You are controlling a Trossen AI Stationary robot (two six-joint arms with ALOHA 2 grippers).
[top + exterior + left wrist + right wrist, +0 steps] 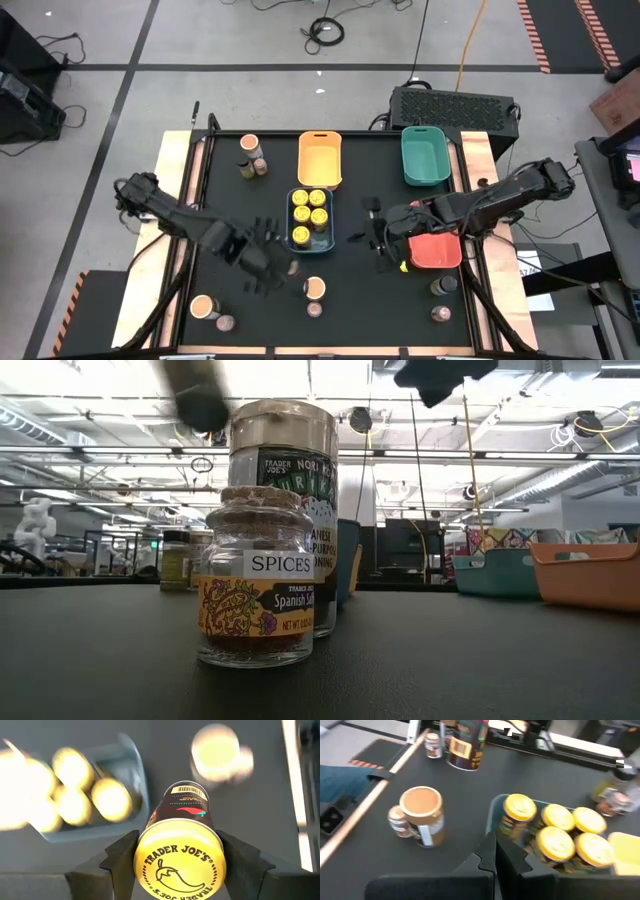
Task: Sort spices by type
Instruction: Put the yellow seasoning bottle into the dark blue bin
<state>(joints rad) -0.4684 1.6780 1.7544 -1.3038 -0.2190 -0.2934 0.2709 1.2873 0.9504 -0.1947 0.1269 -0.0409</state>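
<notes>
Left gripper (172, 865) pinching yellow-lidded jar (180, 862), lifted above table (400, 300) just near side of blue tray (311, 216). Blue tray holds five yellow-lidded jars (309, 212). Right gripper (378, 238) pressed together, empty, beside red tray (436, 249).

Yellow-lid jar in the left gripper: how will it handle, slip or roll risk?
The yellow-lid jar looks rigid and smooth-sided, so the left gripper, gripping it near the lid, may let it slip or swing. It is round, so it would probably roll if dropped on its side. Narrow for its height, it might tip if set down among the jars in the blue tray.
</notes>
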